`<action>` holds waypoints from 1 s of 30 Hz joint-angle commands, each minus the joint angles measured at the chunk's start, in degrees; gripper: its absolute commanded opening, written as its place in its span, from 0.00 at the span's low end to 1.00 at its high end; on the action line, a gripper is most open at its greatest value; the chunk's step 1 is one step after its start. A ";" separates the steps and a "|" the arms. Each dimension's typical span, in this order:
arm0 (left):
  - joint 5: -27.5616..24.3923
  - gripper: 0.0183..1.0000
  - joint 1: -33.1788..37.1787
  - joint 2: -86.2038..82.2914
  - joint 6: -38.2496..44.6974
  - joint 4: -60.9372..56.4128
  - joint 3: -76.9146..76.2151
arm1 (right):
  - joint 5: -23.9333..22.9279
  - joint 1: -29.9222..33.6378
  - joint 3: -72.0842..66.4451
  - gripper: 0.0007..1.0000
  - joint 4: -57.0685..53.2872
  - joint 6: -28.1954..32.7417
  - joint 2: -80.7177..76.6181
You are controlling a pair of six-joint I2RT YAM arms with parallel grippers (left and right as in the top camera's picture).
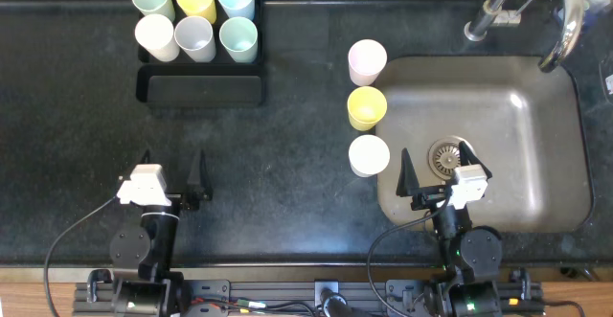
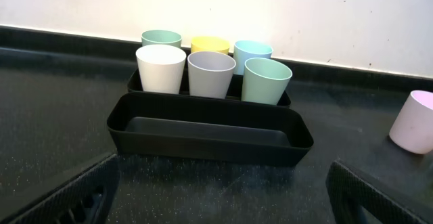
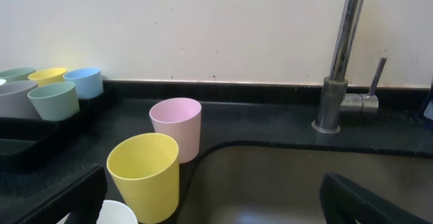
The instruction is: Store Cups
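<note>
Steel sink point(image 1: 536, 87), faucet point(image 1: 493, 12) behind it, lies beside three cups point(image 1: 366, 107).

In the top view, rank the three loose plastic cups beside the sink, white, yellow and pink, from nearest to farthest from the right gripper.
1. White plastic cup, beside the sink, just left of the right gripper.
2. Yellow plastic cup, middle of the row.
3. Pink plastic cup, the row's far end.
</note>
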State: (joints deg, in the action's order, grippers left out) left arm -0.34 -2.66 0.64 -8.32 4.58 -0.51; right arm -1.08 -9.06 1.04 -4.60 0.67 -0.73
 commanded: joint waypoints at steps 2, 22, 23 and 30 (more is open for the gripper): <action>1.07 1.00 -0.37 -0.48 1.49 0.26 0.04 | -0.24 -0.35 -0.76 1.00 0.20 0.17 0.48; -7.45 1.00 -1.60 30.38 3.85 27.61 -43.52 | -0.24 -0.35 -0.76 1.00 0.20 0.17 0.48; -8.37 1.00 -1.99 34.56 3.85 29.90 -48.11 | -0.24 -0.35 -0.76 1.00 0.20 0.17 0.48; -9.05 1.00 -8.98 59.17 3.74 45.83 -77.77 | -0.24 -0.35 -0.76 1.00 0.20 0.17 0.48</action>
State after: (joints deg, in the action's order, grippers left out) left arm -7.44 -8.10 51.22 -5.37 46.22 -66.96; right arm -1.08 -9.10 1.04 -4.69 0.67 -0.69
